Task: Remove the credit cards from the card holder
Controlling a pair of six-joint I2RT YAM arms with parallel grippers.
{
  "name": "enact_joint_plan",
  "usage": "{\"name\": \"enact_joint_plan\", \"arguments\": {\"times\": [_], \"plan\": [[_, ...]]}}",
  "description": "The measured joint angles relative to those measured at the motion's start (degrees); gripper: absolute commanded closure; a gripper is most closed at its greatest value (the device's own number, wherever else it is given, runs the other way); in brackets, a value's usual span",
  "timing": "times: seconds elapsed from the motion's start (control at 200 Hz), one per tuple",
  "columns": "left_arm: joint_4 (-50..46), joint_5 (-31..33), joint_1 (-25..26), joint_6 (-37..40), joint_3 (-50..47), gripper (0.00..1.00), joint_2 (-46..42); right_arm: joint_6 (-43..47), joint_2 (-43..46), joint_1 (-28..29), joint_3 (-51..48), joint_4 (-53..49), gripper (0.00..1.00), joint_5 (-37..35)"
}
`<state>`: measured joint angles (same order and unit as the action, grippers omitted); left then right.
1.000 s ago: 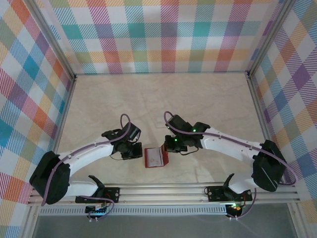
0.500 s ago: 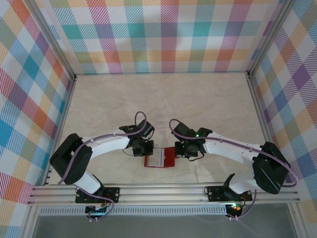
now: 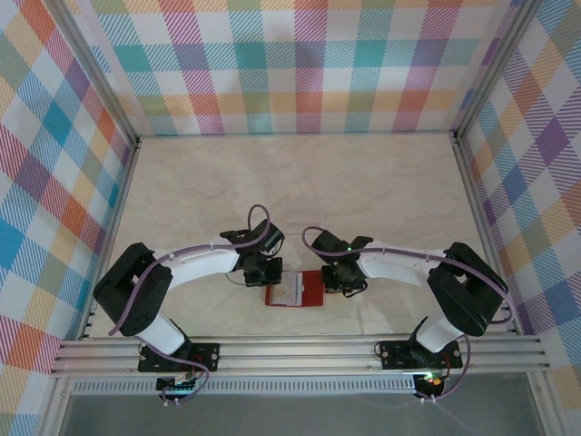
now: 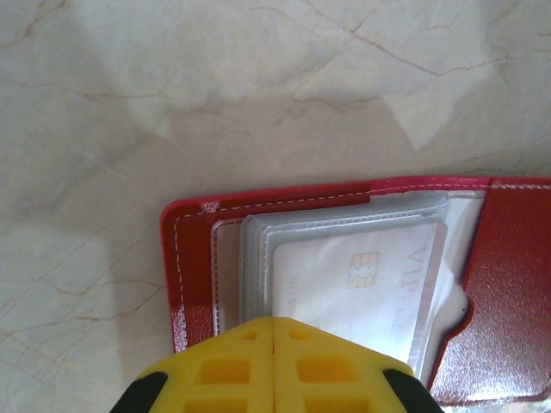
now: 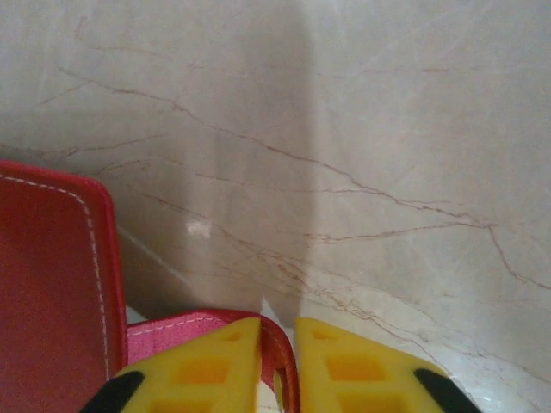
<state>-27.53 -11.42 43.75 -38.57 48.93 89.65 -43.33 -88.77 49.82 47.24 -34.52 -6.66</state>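
- Flat red leather-like card holder (image 3: 310, 292) lying open on pale marbled table (image 3: 363, 182), between both arms.
- Whitish chip card (image 4: 353, 275) tucked in its clear sleeve.
- Left gripper (image 4: 274, 331) fully closed, empty, over holder.
- Right gripper (image 5: 278, 331) pinching holder's red edge.

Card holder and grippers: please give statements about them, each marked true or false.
The card holder lies open on the table. True.
A chip card sits in its clear sleeve. True.
The left gripper lifts a card high. False: its closed fingers are low over the holder.
The right gripper clamps the holder's red edge. True.
The holder lies by the far wall. False: it lies between the grippers, near the bases.
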Motion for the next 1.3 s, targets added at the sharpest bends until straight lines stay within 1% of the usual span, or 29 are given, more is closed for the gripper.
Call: {"name": "enact_joint_plan", "arguments": {"times": [0.1,0.225,0.415,0.49,0.56,0.715,0.855,1.01,1.3], "plan": [[-1.1,0.6,0.0,-0.5,-0.1,0.92,-1.4,0.5,0.5,0.0,0.0,-0.8,0.63,-0.3],[-1.8,1.4,0.0,-0.9,-0.1,0.91,-4.0,0.7,4.5,0.0,0.4,-3.6,0.57,-0.7],[-2.5,2.1,0.0,-0.9,-0.1,0.93,-5.2,0.7,10.8,0.0,4.6,-6.8,0.57,-0.8],[-2.5,2.1,0.0,-0.9,-0.1,0.93,-5.2,0.6,11.9,0.0,5.7,-5.9,0.57,1.4],[-2.4,2.1,0.0,-0.9,-0.1,0.93,-4.9,0.3,12.1,-0.1,5.7,-3.3,0.57,5.3],[-2.1,1.9,0.0,-0.9,-0.1,0.93,-4.6,-1.4,8.3,-0.2,4.9,4.4,0.59,14.4],[-1.7,1.9,0.0,-1.3,-0.2,0.92,-4.6,-2.6,2.0,-0.3,3.1,8.7,0.62,19.0],[0.5,1.9,-0.2,-2.9,-1.1,0.93,-4.8,-2.7,-2.7,-0.7,2.6,9.6,0.66,19.2],[2.6,1.1,-0.3,-5.2,-2.8,0.87,-5.5,-1.7,-4.4,-1.5,2.7,9.5,0.68,16.5]]}}
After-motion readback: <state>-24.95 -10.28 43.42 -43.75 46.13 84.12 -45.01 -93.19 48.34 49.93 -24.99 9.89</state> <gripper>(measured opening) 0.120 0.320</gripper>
